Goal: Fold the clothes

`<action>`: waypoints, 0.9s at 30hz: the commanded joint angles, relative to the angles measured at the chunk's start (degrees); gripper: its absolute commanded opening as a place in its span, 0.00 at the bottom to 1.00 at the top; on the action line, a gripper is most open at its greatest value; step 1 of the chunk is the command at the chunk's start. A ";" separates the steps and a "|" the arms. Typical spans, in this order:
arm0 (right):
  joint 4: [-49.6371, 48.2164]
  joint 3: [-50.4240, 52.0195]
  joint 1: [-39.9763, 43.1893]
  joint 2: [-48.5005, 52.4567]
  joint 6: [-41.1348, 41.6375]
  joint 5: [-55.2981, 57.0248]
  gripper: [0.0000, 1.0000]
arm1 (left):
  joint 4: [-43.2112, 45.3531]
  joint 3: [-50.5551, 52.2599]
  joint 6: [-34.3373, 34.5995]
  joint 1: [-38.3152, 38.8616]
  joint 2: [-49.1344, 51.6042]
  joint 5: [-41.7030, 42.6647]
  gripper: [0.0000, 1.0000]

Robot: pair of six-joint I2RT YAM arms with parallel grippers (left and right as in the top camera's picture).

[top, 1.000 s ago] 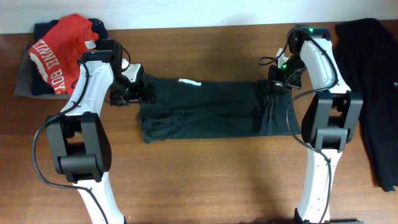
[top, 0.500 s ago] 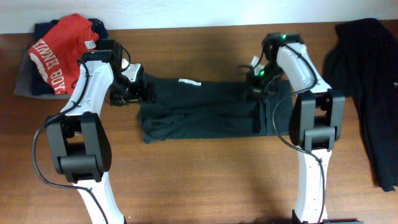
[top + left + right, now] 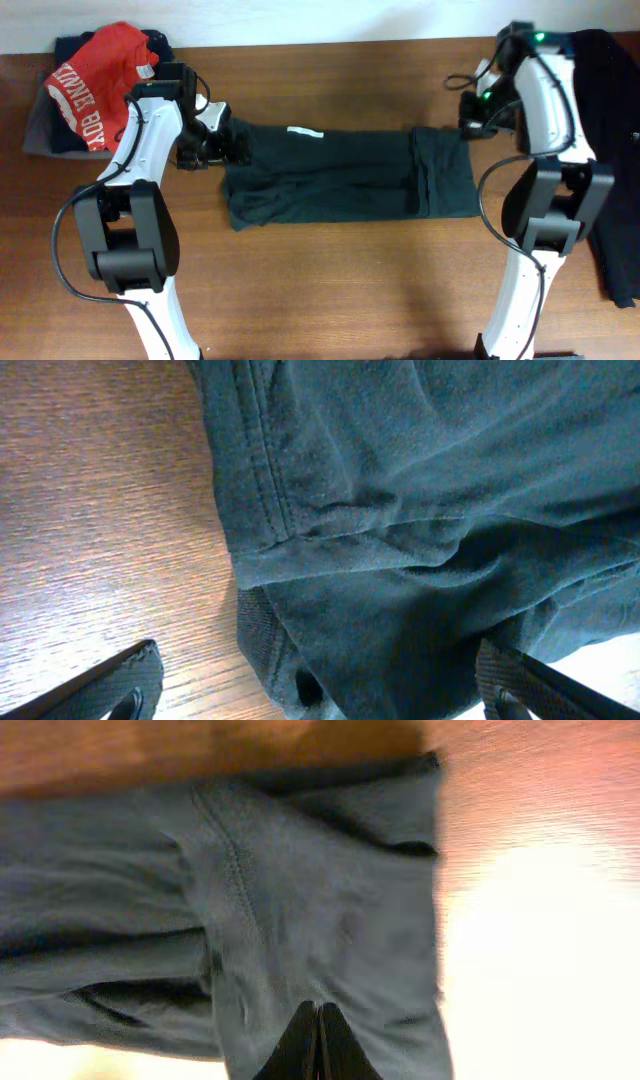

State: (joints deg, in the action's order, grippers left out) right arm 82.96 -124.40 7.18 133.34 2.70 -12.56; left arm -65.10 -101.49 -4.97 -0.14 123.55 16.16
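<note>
The left gripper [image 3: 238, 148] stands wide open at the left end of the large black short-sleeved cotton T-shirt [image 3: 340, 178]. Its two dark fingers [image 3: 110, 685] are spread to either side of the cloth and grip nothing. In the left wrist view a double-stitched hem [image 3: 268, 470] runs away from those fingers. Bunched folds lie just ahead of them, and the bare brown wooden table [image 3: 90, 510] shows off to one side.

The right gripper [image 3: 470, 118] is closed tight, its fingertips [image 3: 318, 1045] pressed flat together with no cloth showing between them. It sits at the back right corner of the shirt. Its own camera looks down on a seamed panel of dark fabric directly beneath the tips. Whether the tips touch the fabric I cannot tell.

The shirt lies between the two grippers as a long, flat, folded band across the table, plain dark side up. A small white neck label [image 3: 305, 132] shows on its back edge, just to the right of the left gripper. A narrower folded-over panel [image 3: 445, 175] forms the end just in front of the right gripper.

Behind and to the left of the left gripper, well apart from the shirt, a red tee with white lettering [image 3: 95, 85] rests on a dark pile of clothes [image 3: 38, 135]. To the right of the right gripper, a second black garment [image 3: 600, 160] lies along the table's edge.
</note>
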 commanded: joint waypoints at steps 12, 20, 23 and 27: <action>-8.63 17.94 -5.92 0.33 -0.57 -8.90 0.04 | 0.00 -1.20 -1.11 -0.39 -0.35 1.01 0.99; -9.97 17.99 -10.62 0.33 -0.50 -8.63 0.04 | 0.00 -1.20 -1.14 -0.39 -0.35 1.01 0.99; -9.79 17.59 -10.78 0.20 -0.31 -8.59 0.04 | -0.02 -1.20 -1.14 -0.39 -0.35 1.01 0.99; -6.56 13.05 -8.39 -1.09 -0.37 -6.73 0.04 | -0.02 -1.20 -1.14 -0.39 -0.35 1.01 0.99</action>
State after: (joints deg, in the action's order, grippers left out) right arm 75.33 -107.79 -3.38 133.36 2.59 -20.43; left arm -65.08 -101.49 -4.99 -0.14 123.55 16.14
